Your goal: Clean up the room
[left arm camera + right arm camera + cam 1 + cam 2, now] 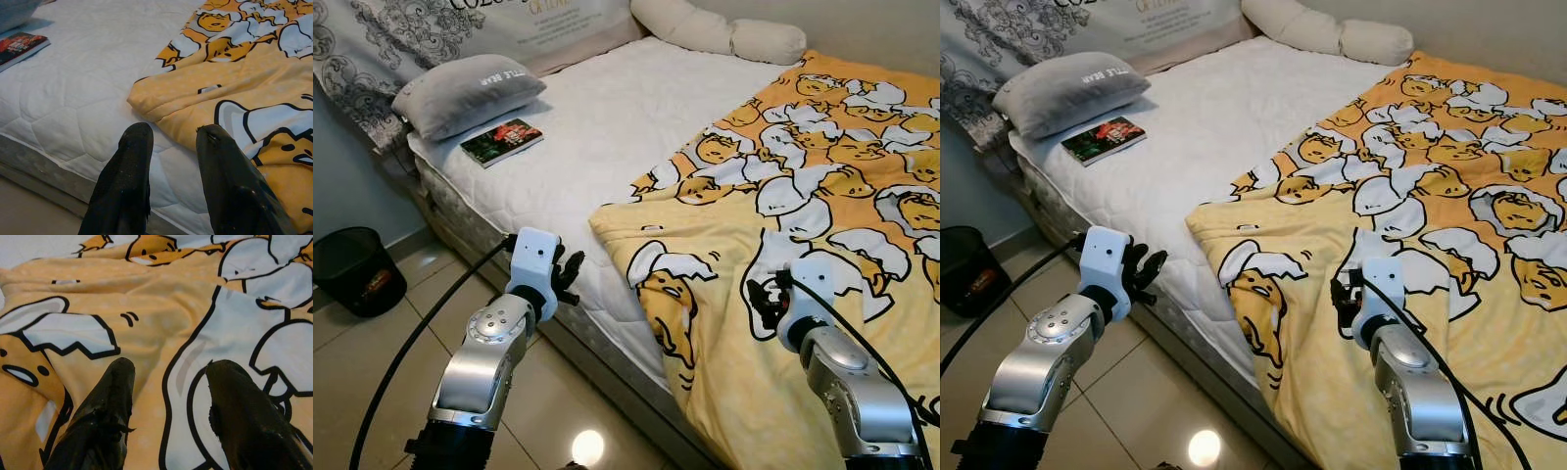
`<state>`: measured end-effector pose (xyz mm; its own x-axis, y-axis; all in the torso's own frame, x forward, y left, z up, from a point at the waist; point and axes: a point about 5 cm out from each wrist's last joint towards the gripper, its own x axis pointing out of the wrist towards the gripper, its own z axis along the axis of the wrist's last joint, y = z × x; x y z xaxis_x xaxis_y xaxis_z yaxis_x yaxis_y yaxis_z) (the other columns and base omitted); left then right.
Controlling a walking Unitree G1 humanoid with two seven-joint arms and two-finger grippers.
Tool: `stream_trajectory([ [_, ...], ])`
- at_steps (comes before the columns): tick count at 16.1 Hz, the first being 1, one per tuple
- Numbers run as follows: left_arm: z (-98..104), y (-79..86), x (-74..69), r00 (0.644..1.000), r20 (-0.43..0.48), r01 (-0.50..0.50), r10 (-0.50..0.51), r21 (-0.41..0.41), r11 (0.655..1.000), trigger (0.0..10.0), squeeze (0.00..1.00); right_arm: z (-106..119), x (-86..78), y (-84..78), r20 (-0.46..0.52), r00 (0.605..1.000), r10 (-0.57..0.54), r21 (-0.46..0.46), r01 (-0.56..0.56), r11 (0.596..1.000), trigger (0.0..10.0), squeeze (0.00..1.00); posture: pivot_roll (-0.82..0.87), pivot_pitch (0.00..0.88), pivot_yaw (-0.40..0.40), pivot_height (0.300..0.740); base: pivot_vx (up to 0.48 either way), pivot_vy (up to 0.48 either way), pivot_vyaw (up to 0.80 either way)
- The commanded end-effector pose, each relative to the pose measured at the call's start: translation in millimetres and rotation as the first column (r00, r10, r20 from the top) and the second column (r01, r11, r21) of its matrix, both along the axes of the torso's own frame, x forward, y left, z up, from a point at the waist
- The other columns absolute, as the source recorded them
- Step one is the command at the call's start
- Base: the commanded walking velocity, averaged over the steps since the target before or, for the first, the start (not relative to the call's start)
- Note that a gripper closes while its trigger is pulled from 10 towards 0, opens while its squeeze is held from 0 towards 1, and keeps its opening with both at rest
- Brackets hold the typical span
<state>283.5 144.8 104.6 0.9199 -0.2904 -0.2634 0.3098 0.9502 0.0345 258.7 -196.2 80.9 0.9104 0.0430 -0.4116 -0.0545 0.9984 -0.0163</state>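
Observation:
A yellow blanket (pixel 822 196) with a cartoon egg print covers the right half of the bed and hangs over its near edge; its folded corner (pixel 156 100) lies on the white mattress (pixel 607 127). My left gripper (pixel 570 272) is open at the mattress's near edge, just left of that corner, holding nothing. Over the blanket near the bed's edge my right gripper (pixel 761 299) is open, its fingers (pixel 110 401) well above the fabric. A red and green book (pixel 502 141) lies near the grey pillow (pixel 465 93) at the head of the bed.
A long cream bolster (pixel 724 31) lies along the far side of the bed. A black waste bin (pixel 354 269) stands on the tiled floor at the left, near the wall. Beige floor tiles (pixel 372 362) stretch along the bed's near side.

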Motion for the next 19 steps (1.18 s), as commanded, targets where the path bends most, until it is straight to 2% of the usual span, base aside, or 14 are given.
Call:
stream_trajectory([
  [1, 2.1, -0.3, 0.5, 1.0, -0.001, 0.003, -0.003, 0.003, 1.0, 10.0, 0.0, 4.8, 0.6, -1.1, 0.013, 1.0, -0.005, 0.007, 0.005, 1.0, 10.0, 0.0, -0.04, 0.0, 0.046, 0.74, 0.0, 0.0, 0.0],
  [5, 1.9, -1.7, 0.8, 1.0, -0.003, 0.007, -0.007, 0.002, 1.0, 10.0, 0.0, 6.1, 2.0, -1.6, 0.011, 1.0, -0.004, 0.005, 0.003, 1.0, 10.0, 0.0, -0.04, 0.0, 0.044, 0.74, -0.213, 0.0, 0.0],
  [17, 3.1, -0.6, 3.5, 1.0, 0.002, 0.0, 0.0, 0.025, 1.0, 10.0, 0.0, 7.6, 3.9, -0.8, 0.015, 1.0, -0.008, 0.006, 0.008, 1.0, 10.0, 0.0, -0.04, 0.0, 0.051, 0.74, 0.0, 0.0, 0.0],
  [19, 2.5, -0.9, 4.0, 1.0, 0.001, -0.003, 0.003, 0.025, 1.0, 10.0, 0.0, 7.4, 4.6, -1.2, 0.015, 1.0, -0.007, 0.005, 0.007, 1.0, 10.0, 0.0, -0.04, 0.0, 0.048, 0.74, 0.0, -0.446, 0.0],
])
